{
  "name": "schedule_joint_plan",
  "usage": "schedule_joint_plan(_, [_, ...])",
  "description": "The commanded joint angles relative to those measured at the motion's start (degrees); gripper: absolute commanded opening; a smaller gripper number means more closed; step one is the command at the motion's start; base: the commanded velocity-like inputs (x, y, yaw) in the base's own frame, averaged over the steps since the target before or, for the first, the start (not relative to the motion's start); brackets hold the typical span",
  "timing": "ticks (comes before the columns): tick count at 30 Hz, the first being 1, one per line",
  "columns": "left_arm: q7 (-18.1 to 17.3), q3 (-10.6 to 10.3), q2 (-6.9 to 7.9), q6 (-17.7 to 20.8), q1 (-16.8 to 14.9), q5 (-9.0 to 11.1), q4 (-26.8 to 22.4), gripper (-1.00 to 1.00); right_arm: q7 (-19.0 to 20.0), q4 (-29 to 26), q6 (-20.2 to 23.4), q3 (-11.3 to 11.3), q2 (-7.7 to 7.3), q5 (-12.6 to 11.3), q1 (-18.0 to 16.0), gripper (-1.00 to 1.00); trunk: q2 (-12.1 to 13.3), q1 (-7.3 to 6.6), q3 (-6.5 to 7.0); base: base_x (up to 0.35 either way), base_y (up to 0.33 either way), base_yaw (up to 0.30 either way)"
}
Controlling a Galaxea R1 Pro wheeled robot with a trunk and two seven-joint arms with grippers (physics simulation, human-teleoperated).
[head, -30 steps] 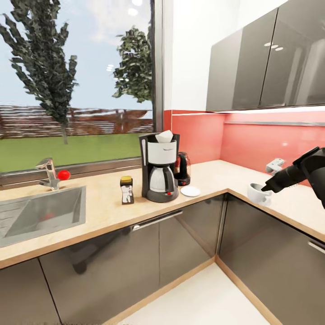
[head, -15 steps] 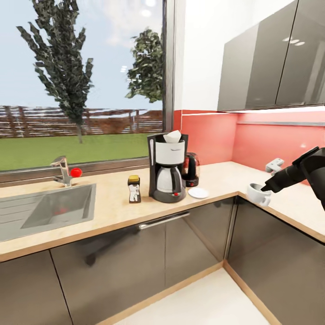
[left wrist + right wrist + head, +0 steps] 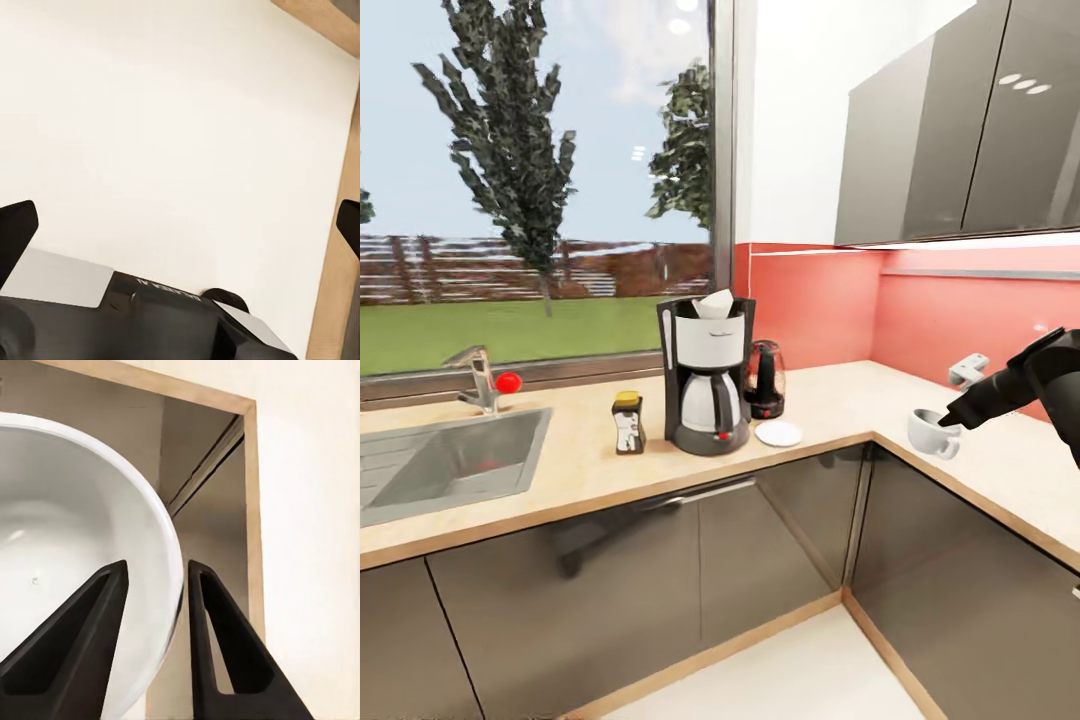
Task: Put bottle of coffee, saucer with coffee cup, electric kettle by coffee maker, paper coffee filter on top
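Note:
The coffee maker [image 3: 706, 377] stands on the light-wood countertop [image 3: 590, 470] with the paper coffee filter [image 3: 716, 304] on top. Left of it is the bottle of coffee [image 3: 628, 423]. Behind its right side sits the electric kettle [image 3: 765, 378], and the saucer [image 3: 779, 433] lies in front of the kettle. My right gripper [image 3: 950, 421] is shut on the rim of the white coffee cup [image 3: 930, 432], held over the counter's inner corner edge, right of the saucer. In the right wrist view the fingers [image 3: 214, 645] pinch the cup [image 3: 67, 555] wall. My left gripper [image 3: 180, 225] is open over pale floor.
A steel sink [image 3: 445, 462] with a tap [image 3: 480, 378] and a red knob is at the left. The counter turns a corner and runs along the red backsplash [image 3: 960, 320] on the right. Dark wall cabinets [image 3: 960, 120] hang above.
The view has swung, first left and then back right, shifting the whole scene. The right gripper still holds the cup at about the same spot in the picture.

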Motion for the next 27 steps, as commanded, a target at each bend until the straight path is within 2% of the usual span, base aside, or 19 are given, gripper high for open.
schedule_joint_plan(1, [-0.2,0.1,0.01,0.4,0.0,0.2,0.0,1.00,0.6,-0.1,0.6,0.1,-0.06,0.4,-0.1,-1.00,0.0,0.00,-0.07,0.041,-0.130,0.241])
schedule_joint_plan(20, [-0.2,0.1,0.01,0.4,0.0,0.2,0.0,1.00,0.5,0.0,0.6,0.2,0.03,0.4,-0.1,-1.00,0.0,0.00,-0.07,0.006,-0.018,0.268])
schedule_joint_plan(27, [-0.2,0.1,0.01,0.4,0.0,0.2,0.0,1.00,0.6,0.0,0.6,0.2,0.03,0.4,-0.1,-1.00,0.0,0.00,-0.07,0.000,-0.177,0.104])
